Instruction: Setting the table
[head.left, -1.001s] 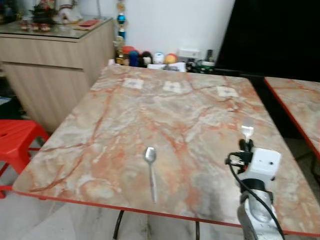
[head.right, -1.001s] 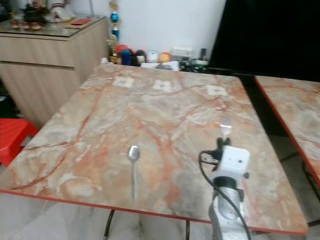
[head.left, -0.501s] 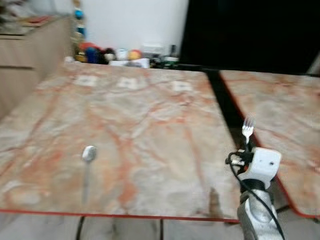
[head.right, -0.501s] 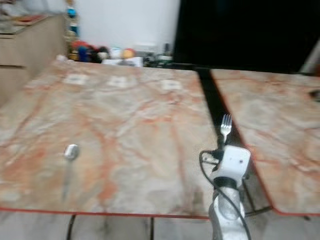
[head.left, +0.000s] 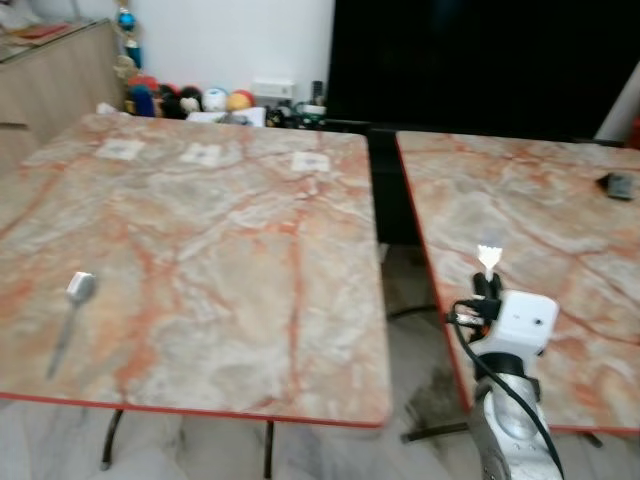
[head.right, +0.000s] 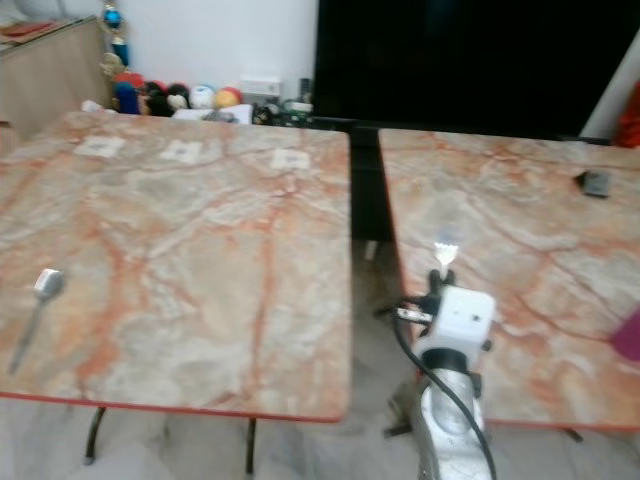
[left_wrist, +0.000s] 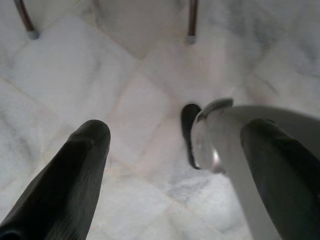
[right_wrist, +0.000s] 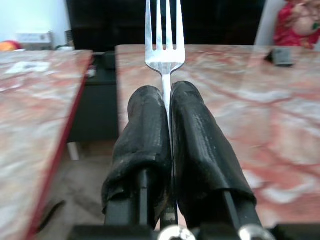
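Two marble-patterned tables with red edges stand side by side before a white wall and a dark panel, a narrow gap between them. On the left table (head.left: 200, 260), a spoon (head.left: 68, 318) lies near the middle of the near edge, bowl pointing toward the far side, and three small pale squares (head.left: 205, 154) sit in a row toward the far edge. Beyond that far edge, small colourful figures (head.left: 185, 99) line the foot of the wall, with a wooden cabinet (head.left: 55, 70) at the far left. The left gripper (left_wrist: 175, 165) hangs low over the pale tiled floor (left_wrist: 140, 75), its fingers spread apart and holding nothing. The right gripper (right_wrist: 167, 125) is raised at the near left corner of the right table (head.left: 560, 220), its two black fingers (right_wrist: 145, 145) clamped on the handle of a fork (right_wrist: 164, 40) held about level, tines forward. A small dark object (head.left: 620, 184) rests on the right table near its far right edge.
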